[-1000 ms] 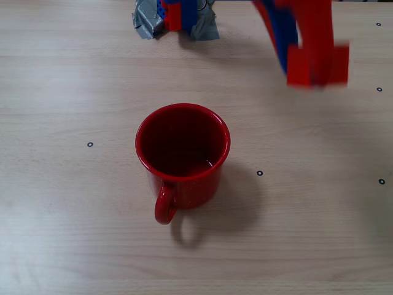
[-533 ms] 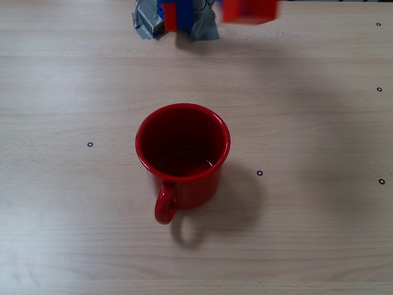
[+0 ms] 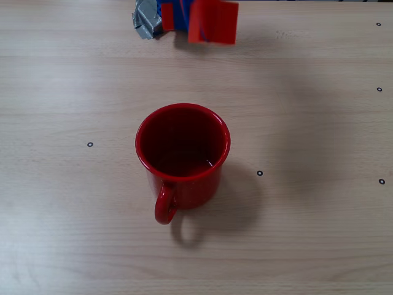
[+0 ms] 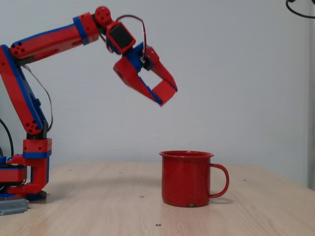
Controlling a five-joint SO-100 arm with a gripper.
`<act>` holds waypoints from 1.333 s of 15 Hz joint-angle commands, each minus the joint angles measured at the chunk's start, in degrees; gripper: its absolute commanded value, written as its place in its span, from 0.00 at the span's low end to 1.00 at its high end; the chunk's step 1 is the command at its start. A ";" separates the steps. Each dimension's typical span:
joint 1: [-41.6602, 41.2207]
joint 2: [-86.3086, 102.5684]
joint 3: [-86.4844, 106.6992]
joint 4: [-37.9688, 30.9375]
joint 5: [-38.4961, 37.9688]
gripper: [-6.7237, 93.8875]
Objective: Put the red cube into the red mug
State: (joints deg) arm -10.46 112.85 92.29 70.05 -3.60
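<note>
Side-on fixed view, left to right. The red-and-blue jointed robot arm (image 4: pixel 29 98) stood on its base at the left edge of the pale wood-grain desk (image 4: pixel 98 206), with grey tape (image 4: pixel 12 205) by its foot. The upper link reached rightward, high above the surface.

The gripper (image 4: pixel 165 93) hung tilted down and to the right, well above the desk and a little left of the mug. A small matte bright-red cube (image 4: pixel 165 92) sat at its tip, apparently pinched between the two fingers, jaws closed down to the cube's width. In the overhead fixed view the same cluster showed as a blurred red block (image 3: pixel 214 22) at the top edge, so the grip detail could not be confirmed there.

The large glossy red enamel mug (image 4: pixel 187 178) stood upright on the desk, handle to the right in this view, inside dark and apparently empty from above (image 3: pixel 182 142).

Handling judgement: the cube looked light, rigid and sharp-edged, with flat opposite faces, the right place to pinch. A matte surface should resist slipping. The enamel mug was probably hard and slick, its mouth far wider than the cube, so a release from just above the rim should do.
</note>
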 commanded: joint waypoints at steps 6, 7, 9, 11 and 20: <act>3.87 2.20 14.50 -15.47 -0.88 0.07; 3.87 1.32 15.73 -17.31 -1.05 0.07; 4.13 -0.97 17.23 -19.95 -0.79 0.07; 4.13 -2.90 17.93 -21.27 -1.05 0.07; 4.92 -5.36 18.46 -24.87 -3.96 0.34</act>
State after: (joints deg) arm -5.36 105.38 112.85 45.44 -6.50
